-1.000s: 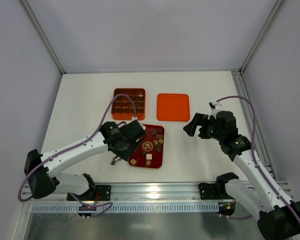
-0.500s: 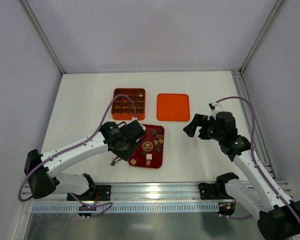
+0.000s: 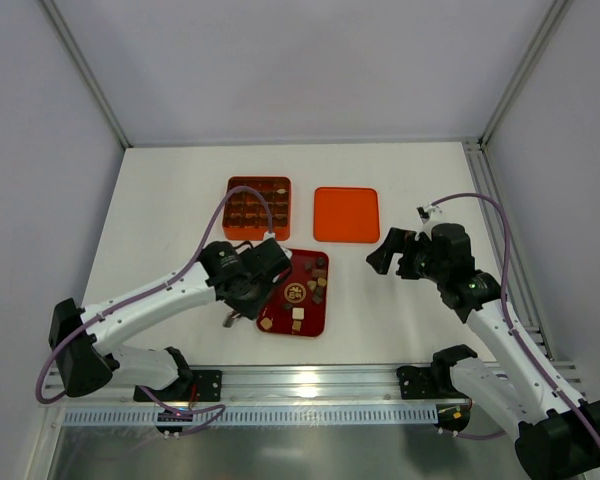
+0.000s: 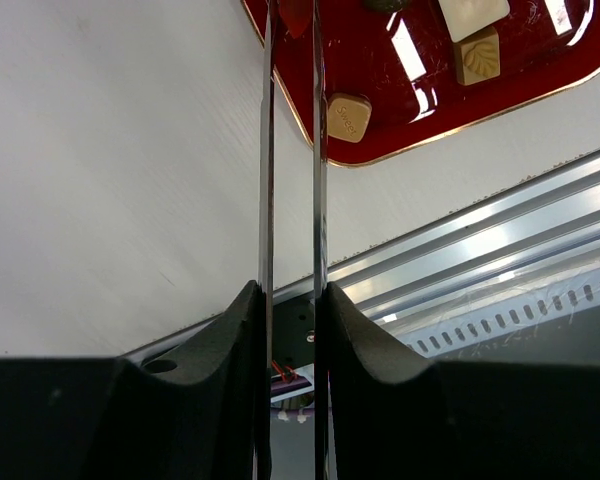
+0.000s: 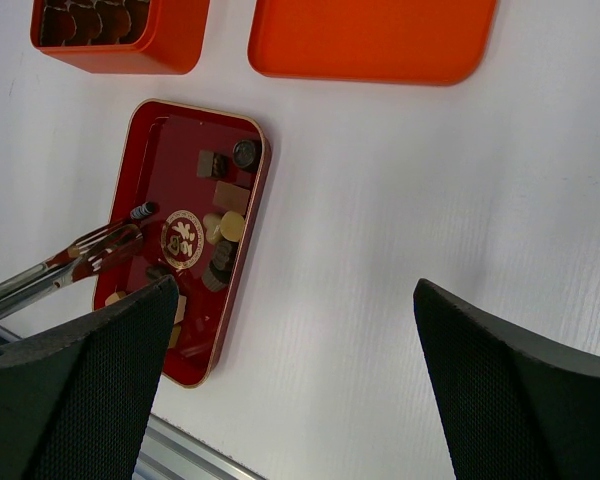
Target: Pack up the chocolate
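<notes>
Overhead first: the chocolate (image 3: 315, 284) lies loose in the dark red tray (image 3: 315, 322) at the near middle of the desk (image 3: 180, 200). The orange box (image 3: 258, 207) of cells stands just beyond the tray, several cells looking filled, and the orange lid (image 3: 345, 214) lies beside the box. The left gripper (image 3: 270, 290) hangs over the tray's left half. The right gripper (image 3: 383, 253) is well off to the right, over bare desk.

Left wrist view: the left gripper (image 4: 291, 100) carries two long thin blades (image 4: 266, 150), almost together with a narrow slit between them. Their tips run off the top of the frame over the tray, so I cannot tell whether they are clenched on a piece. A tan square piece (image 4: 348, 117) sits just right of the blades, near the tray's rim.

Right wrist view: the right gripper (image 5: 295, 300) is spread wide, holding nothing. The blade tips show over the tray's left side, beside a round emblem (image 5: 183, 238).

Judgement: the step in hand is a pick from the tray. The blades should straddle one piece squarely, clear of its neighbours and the raised rim. A light squeeze and a straight lift should follow, then a descent into a vacant cell.
</notes>
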You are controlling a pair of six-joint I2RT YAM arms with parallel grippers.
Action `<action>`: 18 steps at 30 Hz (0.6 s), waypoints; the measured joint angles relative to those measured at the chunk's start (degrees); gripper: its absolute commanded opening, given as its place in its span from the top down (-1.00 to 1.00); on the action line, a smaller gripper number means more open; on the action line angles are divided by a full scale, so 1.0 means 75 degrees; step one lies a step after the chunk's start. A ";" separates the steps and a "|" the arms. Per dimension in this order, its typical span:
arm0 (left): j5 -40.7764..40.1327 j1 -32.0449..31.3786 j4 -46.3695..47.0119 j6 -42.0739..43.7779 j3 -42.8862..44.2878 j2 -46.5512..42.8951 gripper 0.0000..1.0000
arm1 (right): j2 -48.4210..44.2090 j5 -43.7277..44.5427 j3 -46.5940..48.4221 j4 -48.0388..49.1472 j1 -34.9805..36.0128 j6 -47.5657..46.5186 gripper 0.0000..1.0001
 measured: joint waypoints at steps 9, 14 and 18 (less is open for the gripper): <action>-0.0105 0.0000 -0.0149 -0.0003 0.0251 -0.0041 0.47 | 0.0000 0.0000 0.0000 0.0000 0.0000 0.0000 -1.00; -0.0195 0.0000 -0.0204 -0.0006 0.0466 -0.0090 0.48 | 0.0000 0.0000 0.0000 0.0000 0.0000 0.0000 -0.99; -0.0286 0.0000 -0.0216 -0.0015 0.0650 -0.0105 0.47 | 0.0000 0.0000 0.0000 0.0000 0.0000 -0.0003 -0.99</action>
